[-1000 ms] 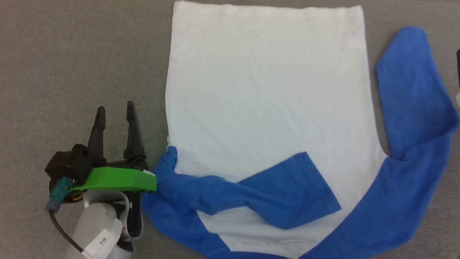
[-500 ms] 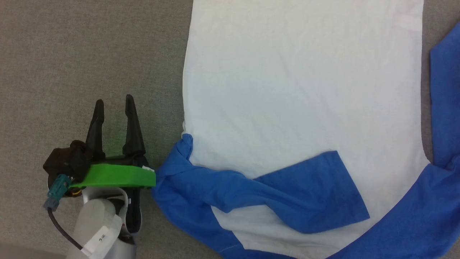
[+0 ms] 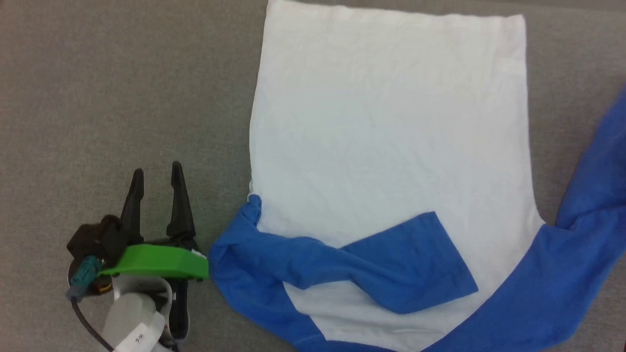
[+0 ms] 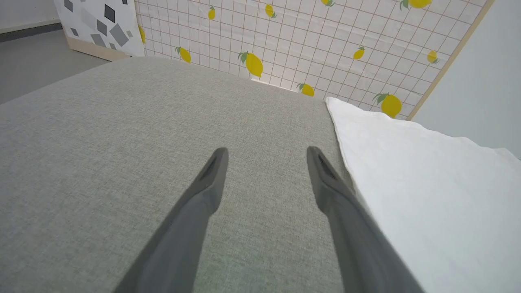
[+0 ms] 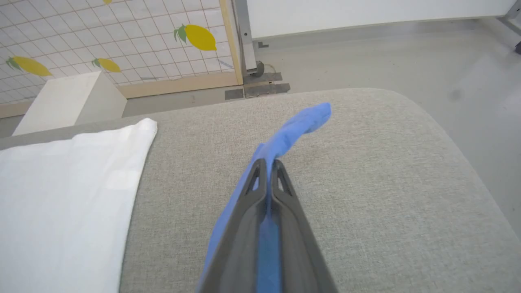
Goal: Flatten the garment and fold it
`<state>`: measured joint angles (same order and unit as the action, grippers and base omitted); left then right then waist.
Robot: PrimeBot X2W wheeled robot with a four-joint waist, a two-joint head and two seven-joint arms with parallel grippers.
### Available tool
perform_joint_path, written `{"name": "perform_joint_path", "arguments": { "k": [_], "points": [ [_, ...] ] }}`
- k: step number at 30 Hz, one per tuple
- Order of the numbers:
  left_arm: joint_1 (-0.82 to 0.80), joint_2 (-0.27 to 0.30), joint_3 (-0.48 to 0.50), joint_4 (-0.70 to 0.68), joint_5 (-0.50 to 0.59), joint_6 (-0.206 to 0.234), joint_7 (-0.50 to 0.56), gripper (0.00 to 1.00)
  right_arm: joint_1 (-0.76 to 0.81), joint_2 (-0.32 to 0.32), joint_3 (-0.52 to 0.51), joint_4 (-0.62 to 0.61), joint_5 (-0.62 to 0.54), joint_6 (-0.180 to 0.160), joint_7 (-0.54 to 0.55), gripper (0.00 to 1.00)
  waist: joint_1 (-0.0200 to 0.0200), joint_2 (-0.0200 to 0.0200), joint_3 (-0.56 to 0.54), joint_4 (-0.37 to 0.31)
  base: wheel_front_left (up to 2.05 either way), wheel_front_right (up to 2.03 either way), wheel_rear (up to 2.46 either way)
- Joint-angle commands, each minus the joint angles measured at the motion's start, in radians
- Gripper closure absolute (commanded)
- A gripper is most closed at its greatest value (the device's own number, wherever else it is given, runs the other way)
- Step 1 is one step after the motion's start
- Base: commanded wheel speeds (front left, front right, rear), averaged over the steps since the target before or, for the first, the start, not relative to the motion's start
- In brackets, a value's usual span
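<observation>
Since the shirt (image 3: 386,122) is soft, light and limp, it can be expected to sag and wrinkle wherever it is lifted, so it is best taken by a cuff, hem or shoulder seam rather than mid-panel. It is spread on a grey fabric worktop (image 3: 98,73), its white body lying mostly flat with faint creases. One bright blue sleeve (image 3: 391,264) is folded across the lower body. The other blue sleeve (image 5: 301,122) is stretched out to the side and is pinched between the closed fingers of the right pincer (image 5: 268,162). The left pincer (image 3: 157,168) is spread apart and empty, just beside the blue shoulder (image 3: 234,264), over bare worktop.
</observation>
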<state>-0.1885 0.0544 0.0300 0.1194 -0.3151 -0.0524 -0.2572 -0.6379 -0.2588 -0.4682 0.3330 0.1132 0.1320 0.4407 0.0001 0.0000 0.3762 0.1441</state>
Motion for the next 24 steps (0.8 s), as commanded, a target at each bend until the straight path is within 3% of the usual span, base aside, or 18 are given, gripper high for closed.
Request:
{"name": "perform_joint_path", "arguments": {
  "k": [1,7,14,19,24],
  "points": [
    [0.027,-0.004,0.006,0.007,0.014,-0.007,-0.004,0.0,0.048,0.012,0.006,-0.058,0.006,-0.001,-0.005,1.0,-0.0001,0.0,-0.104,-0.04,0.0,0.0,0.0],
    [0.076,-0.004,0.02,0.025,0.014,-0.011,-0.005,0.0,0.237,0.089,0.054,-0.372,0.027,-0.001,0.046,1.0,-0.0001,0.0,-0.183,-0.065,0.0,0.0,0.0],
    [0.097,-0.004,0.016,0.038,0.014,-0.017,-0.005,0.0,0.405,0.158,0.241,-0.708,0.073,-0.001,0.135,1.0,-0.0001,0.0,-0.226,-0.079,0.0,0.0,0.0],
    [0.094,-0.004,0.005,0.047,0.01,-0.019,-0.005,0.0,0.469,0.174,0.437,-0.781,0.075,-0.001,0.165,1.0,-0.0001,0.0,-0.232,-0.073,0.0,0.0,0.0],
    [0.094,-0.004,0.004,0.053,0.006,-0.02,-0.005,0.0,0.506,0.186,0.67,-0.712,0.082,-0.001,0.151,1.0,-0.0001,0.0,-0.231,-0.06,0.0,0.0,0.0]
  ]
}}
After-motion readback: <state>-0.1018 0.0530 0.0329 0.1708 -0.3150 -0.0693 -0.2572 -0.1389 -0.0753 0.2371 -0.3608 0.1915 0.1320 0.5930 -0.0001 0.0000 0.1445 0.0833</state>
